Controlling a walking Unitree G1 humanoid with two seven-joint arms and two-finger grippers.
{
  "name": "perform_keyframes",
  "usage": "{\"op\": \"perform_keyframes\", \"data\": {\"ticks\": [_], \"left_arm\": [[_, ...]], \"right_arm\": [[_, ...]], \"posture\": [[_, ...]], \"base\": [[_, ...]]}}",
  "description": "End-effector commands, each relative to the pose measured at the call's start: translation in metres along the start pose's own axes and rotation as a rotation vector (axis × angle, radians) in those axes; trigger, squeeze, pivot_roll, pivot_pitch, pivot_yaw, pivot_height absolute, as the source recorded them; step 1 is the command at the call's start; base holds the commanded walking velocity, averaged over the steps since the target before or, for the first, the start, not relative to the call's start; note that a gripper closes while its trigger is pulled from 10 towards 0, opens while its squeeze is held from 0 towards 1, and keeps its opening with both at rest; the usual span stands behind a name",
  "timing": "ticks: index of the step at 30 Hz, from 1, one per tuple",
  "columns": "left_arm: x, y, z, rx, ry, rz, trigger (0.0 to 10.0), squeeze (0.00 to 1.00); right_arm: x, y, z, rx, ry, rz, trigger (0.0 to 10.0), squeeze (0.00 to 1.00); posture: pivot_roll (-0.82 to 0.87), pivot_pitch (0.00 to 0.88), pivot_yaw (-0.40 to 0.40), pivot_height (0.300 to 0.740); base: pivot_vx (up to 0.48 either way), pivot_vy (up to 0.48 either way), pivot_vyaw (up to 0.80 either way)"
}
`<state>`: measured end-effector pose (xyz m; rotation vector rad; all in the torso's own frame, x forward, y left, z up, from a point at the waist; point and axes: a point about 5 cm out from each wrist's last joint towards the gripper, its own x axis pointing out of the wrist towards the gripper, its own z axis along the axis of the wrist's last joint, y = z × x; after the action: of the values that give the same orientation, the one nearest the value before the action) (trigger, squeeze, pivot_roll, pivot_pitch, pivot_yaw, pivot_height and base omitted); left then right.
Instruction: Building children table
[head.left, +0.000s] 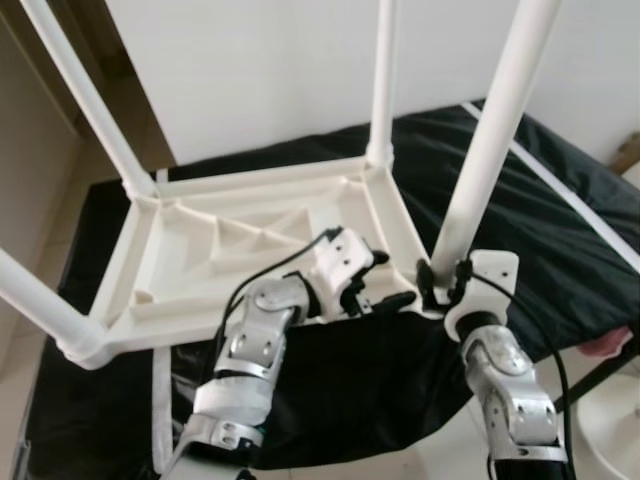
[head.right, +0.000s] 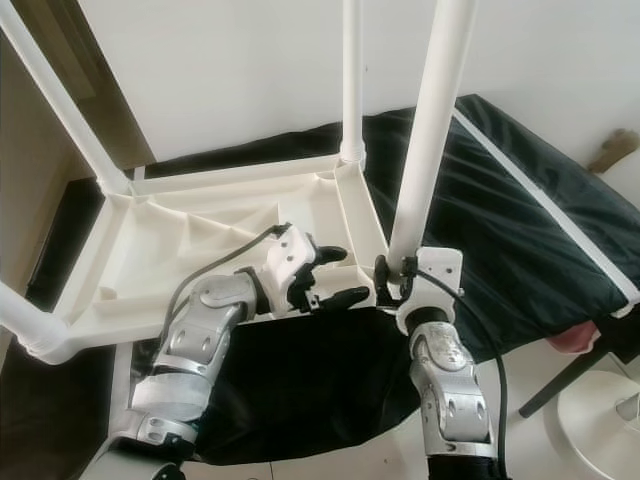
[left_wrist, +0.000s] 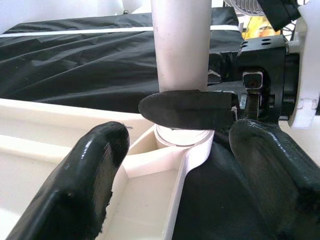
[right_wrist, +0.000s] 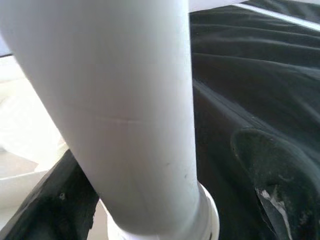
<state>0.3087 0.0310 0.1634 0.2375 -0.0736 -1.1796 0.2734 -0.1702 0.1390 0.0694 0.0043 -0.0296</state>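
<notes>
Right gripper (head.left: 442, 282) stood open round the base of the near-right leg (head.left: 490, 140), right where it met the corner socket of the upside-down white table (head.left: 180, 250). Left gripper (head.left: 372, 283) sat just beside it over the table's near-right corner, fingers spread apart w/ nothing in them. Table lay flat on a black cloth (head.left: 560, 230) (ribbed underside up), all 4 legs sticking up, white wall (head.left: 250, 70) behind.

Right eye: same setup. Right gripper (head.right: 393, 276) stood open round the leg (head.right: 432, 120), left gripper (head.right: 335, 273) hovered open over the table rim (head.right: 355, 215).

Left wrist view: its two black fingers (left_wrist: 85, 185) stood wide apart, the table's corner socket (left_wrist: 182, 140) btwn them w/ the leg (left_wrist: 181, 45) rising out of it. One of the right gripper's fingers (left_wrist: 187, 109) lay across the leg just above the socket. Black cloth (left_wrist: 75, 55) behind.

Right wrist view: leg (right_wrist: 125, 110) v. close up, a black finger (right_wrist: 275, 185) on either side of it, the right one well clear, and the black cloth (right_wrist: 250, 75) beyond.
</notes>
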Motion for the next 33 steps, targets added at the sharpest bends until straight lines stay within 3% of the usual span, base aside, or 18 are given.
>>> {"op": "perform_keyframes", "data": {"ticks": [1, 13, 20, 33], "left_arm": [[-0.003, 0.008, 0.001, 0.003, -0.001, 0.176, 10.0, 0.00], [-0.008, -0.003, 0.010, 0.008, -0.064, 0.080, 10.0, 0.00], [-0.014, -0.013, 0.014, 0.008, -0.082, -0.026, 10.0, 0.00], [-0.018, -0.019, 0.021, 0.002, -0.093, -0.071, 10.0, 0.00]], "right_arm": [[0.001, -0.002, 0.005, 0.017, -0.032, 0.003, 10.0, 0.00], [0.007, -0.015, 0.017, -0.074, -0.067, 0.205, 10.0, 0.00], [0.009, -0.014, 0.020, -0.132, -0.055, 0.444, 10.0, 0.00], [0.021, -0.015, 0.017, -0.221, -0.021, 0.556, 10.0, 0.00]], "posture": [[-0.11, 0.000, 0.096, 0.740], [-0.10, 0.000, 0.091, 0.740], [-0.10, 0.000, 0.090, 0.740], [-0.09, 0.000, 0.093, 0.740]], "base": [[0.000, 0.000, 0.00], [0.000, 0.000, 0.00], [0.000, 0.000, 0.00], [0.000, 0.000, 0.00]]}}
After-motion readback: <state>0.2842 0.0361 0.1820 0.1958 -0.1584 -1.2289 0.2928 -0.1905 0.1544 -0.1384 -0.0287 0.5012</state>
